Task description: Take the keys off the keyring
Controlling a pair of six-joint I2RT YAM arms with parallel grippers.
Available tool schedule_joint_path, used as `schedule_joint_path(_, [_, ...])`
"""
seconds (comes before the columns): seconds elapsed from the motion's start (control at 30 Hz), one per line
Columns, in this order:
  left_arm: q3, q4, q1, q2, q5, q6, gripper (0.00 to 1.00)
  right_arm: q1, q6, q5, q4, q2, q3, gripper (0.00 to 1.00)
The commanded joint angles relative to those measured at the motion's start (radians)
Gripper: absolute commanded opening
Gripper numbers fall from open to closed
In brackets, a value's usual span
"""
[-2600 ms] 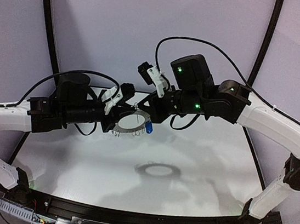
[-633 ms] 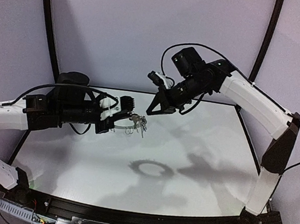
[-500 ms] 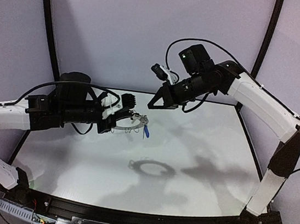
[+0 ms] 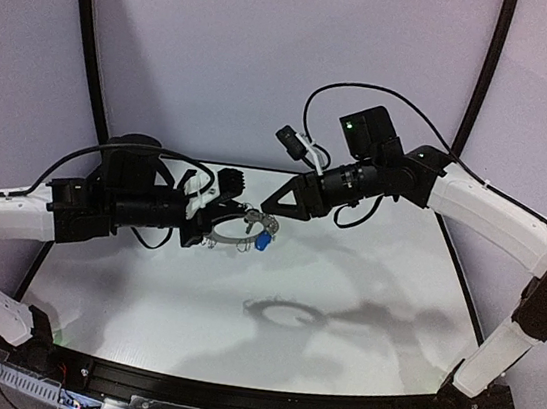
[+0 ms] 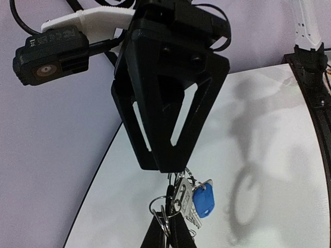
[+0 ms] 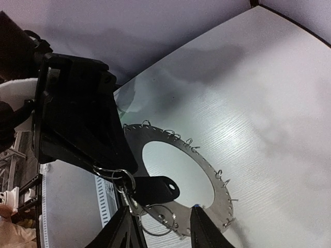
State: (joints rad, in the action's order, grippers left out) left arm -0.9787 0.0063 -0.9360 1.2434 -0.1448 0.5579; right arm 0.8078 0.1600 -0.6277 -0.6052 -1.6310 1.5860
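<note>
Nearest the arm bases: matte white table (image 4: pixel 141 293) with a soft ring-shaped shadow (image 4: pixel 284 315) on it. Above and beyond that, left gripper (image 4: pixel 213 221), black and two-fingered, reaching in from the left and clamped tight on the rim of the keyring (image 6: pixel 207 166), a flat silver ring disc with a wide hole and many thin wire loops fringing its outer edge. Whole keyring held in the air, roughly level, clear of the table. At its rim, keys (image 5: pixel 185 199) bunched on small silver split rings (image 5: pixel 163 214), between the two grippers and just ahead of the left fingertips (image 5: pixel 178 238) in the left wrist view. Of these, blue-headed key (image 5: pixel 203 199), bright blue plastic head on a silver shaft, dangling at the right of the bunch beside other silver shafts. Slimmer black-headed key (image 6: pixel 155 189) lying across the lower edge of the ring's hole in the right wrist view. Both on the keyring, not yet off. Next out, right gripper (image 4: pixel 271 210), black and wedge-shaped, pointing down-left with its tip just above the bunch. Its fingers (image 6: pixel 126 227) parted, nothing pinched; one wire split ring visible in the gap, contact impossible to judge. Farthest: pale lilac backdrop (image 4: pixel 271 73) and curved black frame bars (image 4: pixel 80 48).
</note>
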Motion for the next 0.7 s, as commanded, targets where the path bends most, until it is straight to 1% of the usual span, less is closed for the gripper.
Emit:
schedule_joint_path(0.0, [0.000,0.006,-0.004,-0.063,-0.102,0.020,0.01,-0.001,-0.069,-0.052,0.152,0.050,-0.049,0.42])
schedule_joint_path(0.07, [0.000,-0.019,-0.003,-0.076,-0.125,0.017,0.01,0.000,-0.102,-0.081,0.165,0.054,-0.059,0.43])
schedule_joint_path(0.17, [0.009,-0.021,-0.004,-0.095,-0.152,0.013,0.01,-0.001,-0.136,-0.168,0.156,0.035,-0.035,0.43])
schedule_joint_path(0.4, [0.002,-0.022,-0.004,-0.084,-0.138,0.026,0.01,-0.001,-0.104,-0.329,0.127,-0.015,0.015,0.43])
schedule_joint_path(0.67, [0.000,-0.012,-0.004,-0.074,-0.127,0.051,0.01,0.008,-0.095,-0.288,0.028,-0.080,0.083,0.43])
